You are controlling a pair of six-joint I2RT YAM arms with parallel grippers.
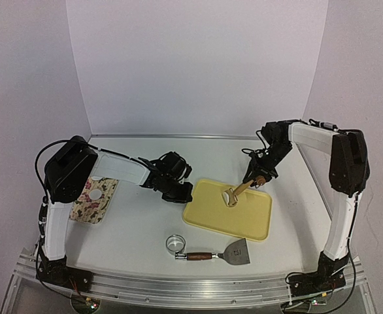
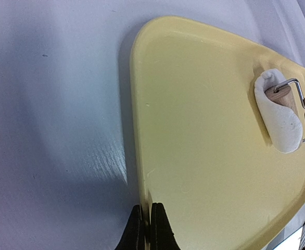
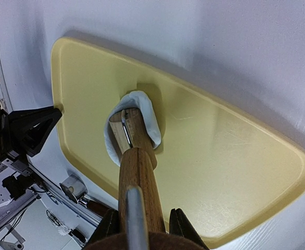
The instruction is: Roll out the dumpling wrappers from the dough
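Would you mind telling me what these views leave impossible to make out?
Right wrist: the roller hides the middle of the dough, so thickness is unclear.
Top external: the left gripper body hides its fingers.
Left wrist: the frame edge cuts off part of the tray.

The tray (image 2: pixel 194 172) looks like smooth yellow plastic with a soft sheen, and the table (image 2: pixel 53 130) under it is smooth, white and faintly glossy. The dough (image 2: pixel 280 122) is matt white and slightly pitted; the roller (image 3: pixel 137 166) has a satin brown wooden handle, a paler wooden drum and a bright metal wire frame. The ring cutter (image 1: pixel 176 244) is shiny metal, the scraper (image 1: pixel 237 252) dull metal on a dark wooden handle.
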